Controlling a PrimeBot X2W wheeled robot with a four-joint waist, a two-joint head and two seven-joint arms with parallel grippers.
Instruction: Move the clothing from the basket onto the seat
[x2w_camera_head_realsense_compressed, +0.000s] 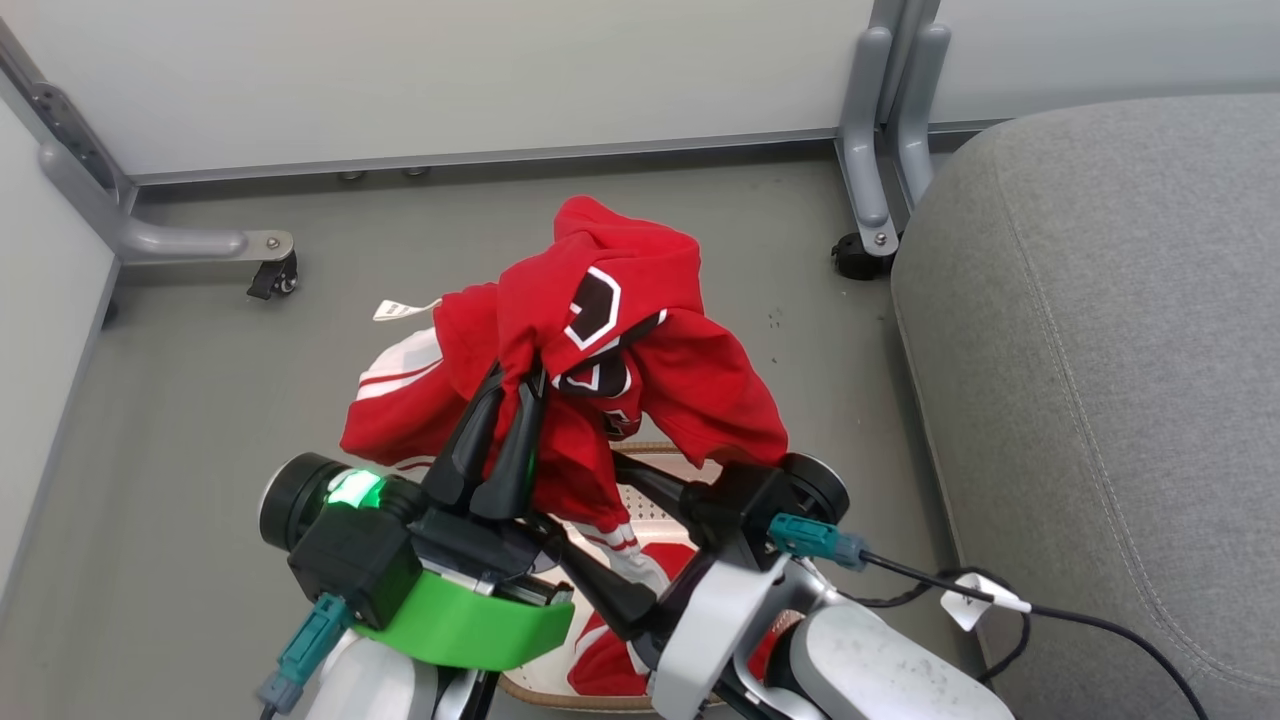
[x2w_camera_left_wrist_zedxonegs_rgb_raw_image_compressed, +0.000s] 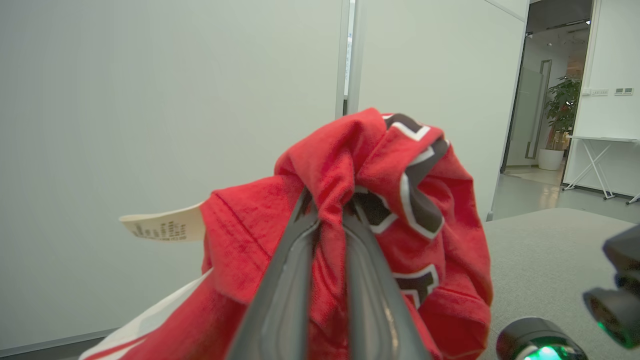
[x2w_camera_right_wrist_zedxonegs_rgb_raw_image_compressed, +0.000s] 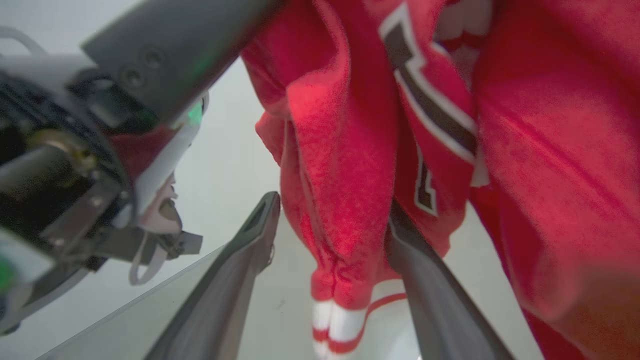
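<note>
Left gripper (x2w_camera_head_realsense_compressed: 517, 378) pinches the clothing (x2w_camera_head_realsense_compressed: 700, 385) above the basket (x2w_camera_head_realsense_compressed: 655, 500).

Count, all views.
- Grippers: 2, the left gripper (x2w_camera_head_realsense_compressed: 515, 380) and the right gripper (x2w_camera_right_wrist_zedxonegs_rgb_raw_image_compressed: 332, 200). Two dark fingers each, 4 in all.
- Red clothing (x2w_camera_head_realsense_compressed: 620, 330): one raised bunch plus one red heap in the basket. The number of separate garments cannot be told.
- Laundry basket (x2w_camera_head_realsense_compressed: 650, 505): 1.
- Sofa seat cushion (x2w_camera_head_realsense_compressed: 1100, 350): 1.
- Casters: 2, the left caster (x2w_camera_head_realsense_compressed: 272, 278) and the right caster (x2w_camera_head_realsense_compressed: 858, 262).
- White tags: 2, the garment label (x2w_camera_head_realsense_compressed: 400, 308) and the cable tag (x2w_camera_head_realsense_compressed: 972, 603).
- Teal connectors: 2, the left-arm connector (x2w_camera_head_realsense_compressed: 305, 640) and the right-arm connector (x2w_camera_head_realsense_compressed: 815, 540).
- Potted plant (x2w_camera_left_wrist_zedxonegs_rgb_raw_image_compressed: 562, 107): 1.
- White folding table (x2w_camera_left_wrist_zedxonegs_rgb_raw_image_compressed: 600, 145): 1.
</note>
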